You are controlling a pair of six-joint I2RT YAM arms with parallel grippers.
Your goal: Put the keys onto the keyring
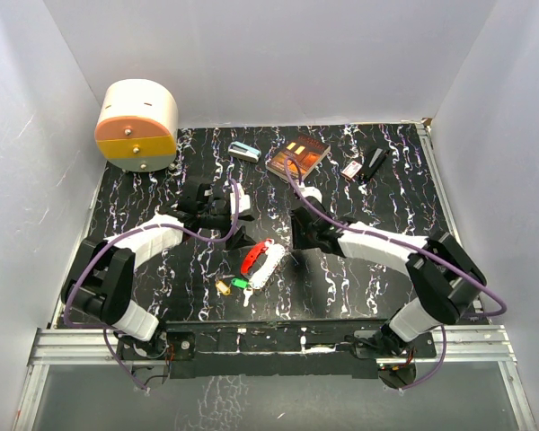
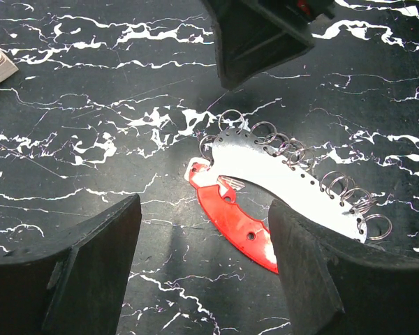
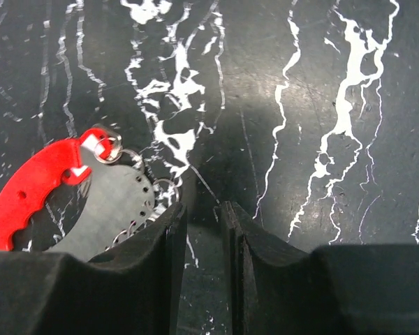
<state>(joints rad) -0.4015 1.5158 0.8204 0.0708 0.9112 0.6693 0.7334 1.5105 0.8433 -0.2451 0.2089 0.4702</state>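
Note:
The keyring is a white crescent plate edged with several wire rings, joined to a red crescent. It lies flat at the table's middle. The keys lie in a small heap just left of and nearer than it; gold and green heads show. My left gripper hovers behind and to the left of the keyring, jaws wide open and empty. My right gripper sits low beside the plate's right edge, its fingers a narrow gap apart with only table showing between them. The plate lies left of them.
A round cream and orange drawer box stands at the back left. Along the back edge lie a teal-and-white box, a book, a red-and-white box and a black stapler-like object. White walls close three sides.

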